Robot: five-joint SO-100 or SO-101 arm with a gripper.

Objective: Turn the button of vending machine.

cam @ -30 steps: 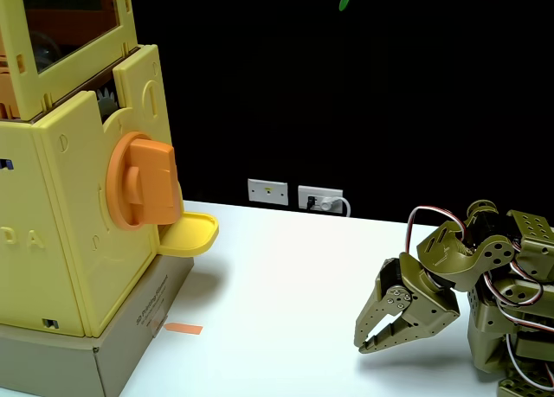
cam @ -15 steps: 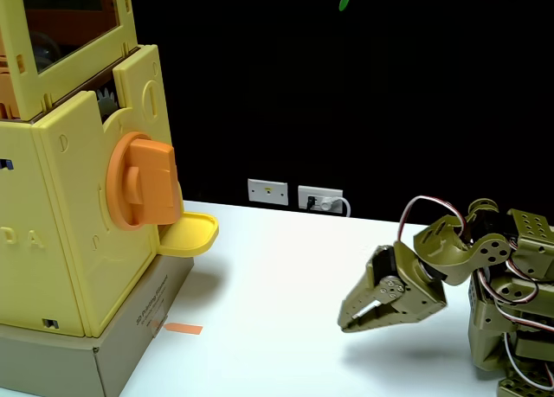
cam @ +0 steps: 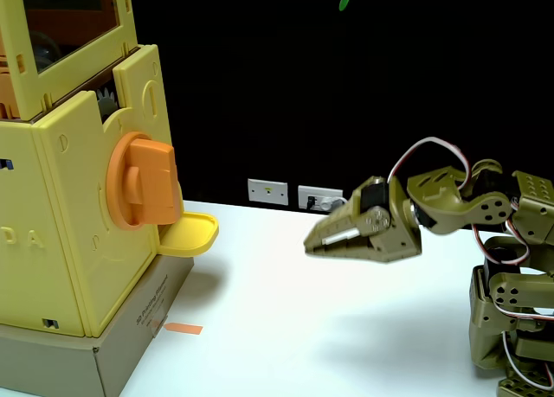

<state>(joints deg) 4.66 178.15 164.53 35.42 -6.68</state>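
Note:
The pale yellow vending machine [cam: 61, 241] stands at the left of the fixed view, with a brownish window on top and gear teeth showing at its edge. Its orange button [cam: 143, 182] sticks out of the right face, the raised bar standing roughly upright. My olive-green gripper [cam: 310, 246] hovers above the white table at centre right, pointing left toward the button and well apart from it. Its fingers lie close together with nothing between them.
A pale yellow tray [cam: 189, 233] juts out just under the button. The machine rests on a brown cardboard base [cam: 104, 354] with an orange tape strip [cam: 183, 329] beside it. Wall sockets [cam: 294, 195] sit at the table's far edge. My arm's base [cam: 511, 336] is at the right.
The gripper has lifted off the table near the arm's base and swung up and left, toward the machine. The button and machine have not moved.

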